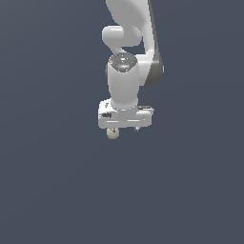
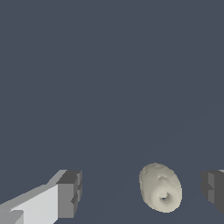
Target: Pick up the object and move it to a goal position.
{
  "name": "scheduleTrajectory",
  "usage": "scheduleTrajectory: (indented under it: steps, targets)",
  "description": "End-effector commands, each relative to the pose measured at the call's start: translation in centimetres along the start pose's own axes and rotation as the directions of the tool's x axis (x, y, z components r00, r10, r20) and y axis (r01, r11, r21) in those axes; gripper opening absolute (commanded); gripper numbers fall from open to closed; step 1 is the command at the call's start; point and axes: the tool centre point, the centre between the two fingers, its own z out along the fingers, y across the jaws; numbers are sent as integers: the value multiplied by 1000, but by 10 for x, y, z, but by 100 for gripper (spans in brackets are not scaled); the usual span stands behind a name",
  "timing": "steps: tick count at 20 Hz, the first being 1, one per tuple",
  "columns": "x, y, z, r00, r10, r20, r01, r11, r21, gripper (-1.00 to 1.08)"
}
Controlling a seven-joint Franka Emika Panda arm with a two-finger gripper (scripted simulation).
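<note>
Item: white two-fingered gripper (image 1: 125, 127) on a white arm, pointing down; dark-padded fingers (image 2: 70, 192) spread apart, released, gripping nothing. Item: small cream-beige, rough-surfaced ball (image 2: 160, 187), lying between the fingers, touching neither; in the exterior view at the gripper's 7 o'clock underside.

There is one ball (image 2: 160, 187), cream-beige and pitted. There is one robot arm (image 1: 126, 71) carrying one gripper (image 2: 142, 192), and that gripper has two dark fingertips (image 2: 70, 192), one on each side of the ball.
</note>
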Motion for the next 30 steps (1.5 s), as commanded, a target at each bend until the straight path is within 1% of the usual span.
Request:
scheduleTrajectory:
  steps: [1, 5, 9, 16, 21, 25, 30]
  targets:
    - [-1, 1, 1, 1000, -1, 1, 1, 1000, 0, 100]
    - [-7, 7, 10, 1000, -6, 3, 6, 1000, -5, 100]
    - [-19, 19, 25, 1000, -15, 8, 15, 1000, -12, 100]
    - [-54, 47, 60, 999, -40, 20, 41, 999, -28, 100]
    - [-73, 59, 77, 998, -54, 28, 55, 998, -34, 100]
    - [-81, 63, 83, 998, -59, 30, 60, 998, -35, 100]
    - [-81, 64, 84, 998, -58, 31, 59, 998, -35, 100]
